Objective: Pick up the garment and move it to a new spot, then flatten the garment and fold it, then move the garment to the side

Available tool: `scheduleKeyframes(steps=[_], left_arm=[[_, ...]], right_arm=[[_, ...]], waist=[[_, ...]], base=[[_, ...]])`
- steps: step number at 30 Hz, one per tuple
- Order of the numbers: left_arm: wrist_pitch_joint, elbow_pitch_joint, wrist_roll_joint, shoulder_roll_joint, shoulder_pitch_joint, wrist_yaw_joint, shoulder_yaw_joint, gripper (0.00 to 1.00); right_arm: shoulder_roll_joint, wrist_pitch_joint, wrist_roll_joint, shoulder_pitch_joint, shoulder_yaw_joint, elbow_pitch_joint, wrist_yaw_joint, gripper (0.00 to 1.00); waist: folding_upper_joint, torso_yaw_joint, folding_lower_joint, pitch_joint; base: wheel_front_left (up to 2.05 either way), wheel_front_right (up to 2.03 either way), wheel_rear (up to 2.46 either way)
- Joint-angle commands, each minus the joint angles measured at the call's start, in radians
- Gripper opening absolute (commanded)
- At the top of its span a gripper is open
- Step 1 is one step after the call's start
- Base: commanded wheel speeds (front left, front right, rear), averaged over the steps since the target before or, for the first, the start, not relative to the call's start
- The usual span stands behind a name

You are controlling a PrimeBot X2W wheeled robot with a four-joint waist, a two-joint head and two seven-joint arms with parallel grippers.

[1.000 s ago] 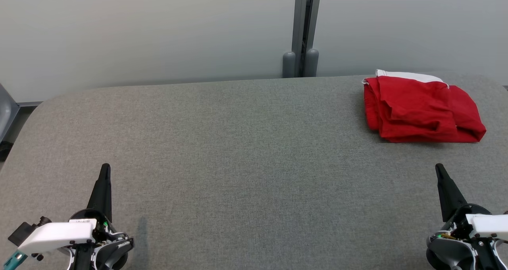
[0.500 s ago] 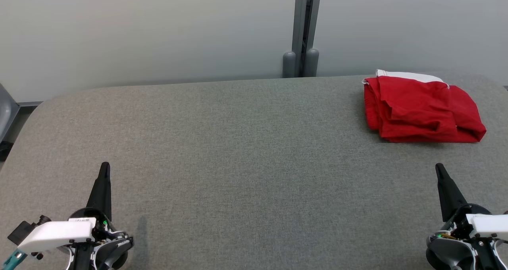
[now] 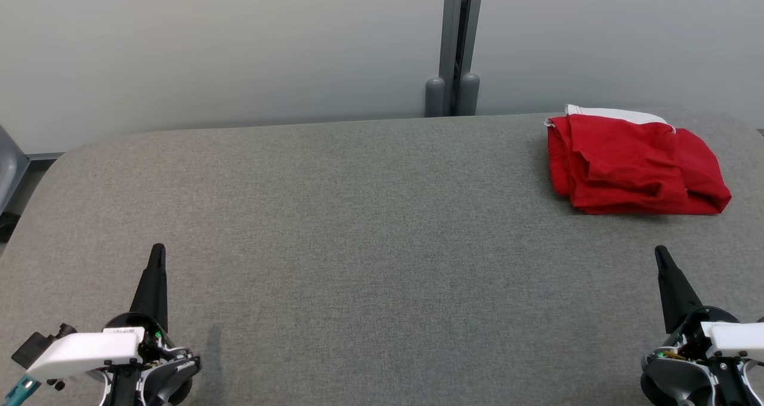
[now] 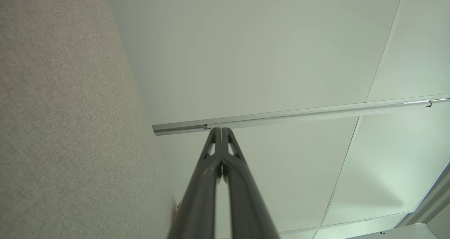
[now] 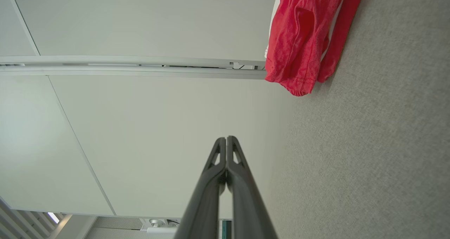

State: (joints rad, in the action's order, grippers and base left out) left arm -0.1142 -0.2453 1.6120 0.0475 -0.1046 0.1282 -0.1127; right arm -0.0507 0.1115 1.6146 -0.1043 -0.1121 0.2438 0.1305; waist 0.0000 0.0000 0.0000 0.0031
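The garment (image 3: pixel 632 164) is a red cloth with a white edge, lying folded in a thick bundle at the far right of the grey table (image 3: pixel 358 215). The right wrist view has the garment (image 5: pixel 302 38) at its top. My left gripper (image 3: pixel 157 251) stands at the lower left, shut and empty, far from the cloth. In its own wrist view the left gripper (image 4: pixel 221 129) has its fingers pressed together. My right gripper (image 3: pixel 660 252) rests at the lower right, shut and empty, a short way nearer than the garment. The right gripper (image 5: pixel 226 138) is likewise closed tip to tip.
A pale wall with a grey vertical post (image 3: pixel 458 48) runs behind the table's far edge. A dark object (image 3: pixel 9 179) sits beyond the table's left corner.
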Motion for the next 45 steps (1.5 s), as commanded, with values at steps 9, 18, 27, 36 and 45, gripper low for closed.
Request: scheduleKeyframes(steps=[9, 18, 27, 36, 45], left_arm=[[-0.004, -0.001, 0.002, 0.005, -0.010, 0.005, -0.004, 0.00], [-0.004, -0.001, 0.002, 0.005, -0.010, 0.005, -0.004, 0.00], [-0.004, 0.000, 0.002, 0.005, -0.010, 0.005, -0.004, 0.00], [-0.003, 0.000, 0.002, 0.005, -0.010, 0.005, -0.004, 0.00], [-0.003, 0.000, 0.002, 0.005, -0.010, 0.005, -0.003, 0.00]], right_arm=[[-0.002, 0.004, -0.001, -0.008, -0.002, 0.002, 0.000, 0.00], [-0.002, 0.005, -0.001, -0.008, -0.002, 0.002, 0.000, 0.00], [-0.002, 0.005, -0.002, -0.008, -0.003, 0.002, 0.000, 0.00], [-0.002, 0.005, -0.002, -0.008, -0.003, 0.002, 0.000, 0.00], [-0.001, 0.006, -0.002, -0.009, -0.003, 0.002, 0.000, 0.00]], waist=[[0.0000, 0.000, 0.0000, 0.000], [0.0000, 0.000, 0.0000, 0.000], [0.0000, 0.000, 0.0000, 0.000], [0.0000, 0.000, 0.0000, 0.000], [0.0000, 0.000, 0.0000, 0.000]], base=[[0.00, 0.00, 0.00], [0.00, 0.00, 0.00], [0.00, 0.00, 0.00], [0.00, 0.00, 0.00], [0.00, 0.00, 0.00]])
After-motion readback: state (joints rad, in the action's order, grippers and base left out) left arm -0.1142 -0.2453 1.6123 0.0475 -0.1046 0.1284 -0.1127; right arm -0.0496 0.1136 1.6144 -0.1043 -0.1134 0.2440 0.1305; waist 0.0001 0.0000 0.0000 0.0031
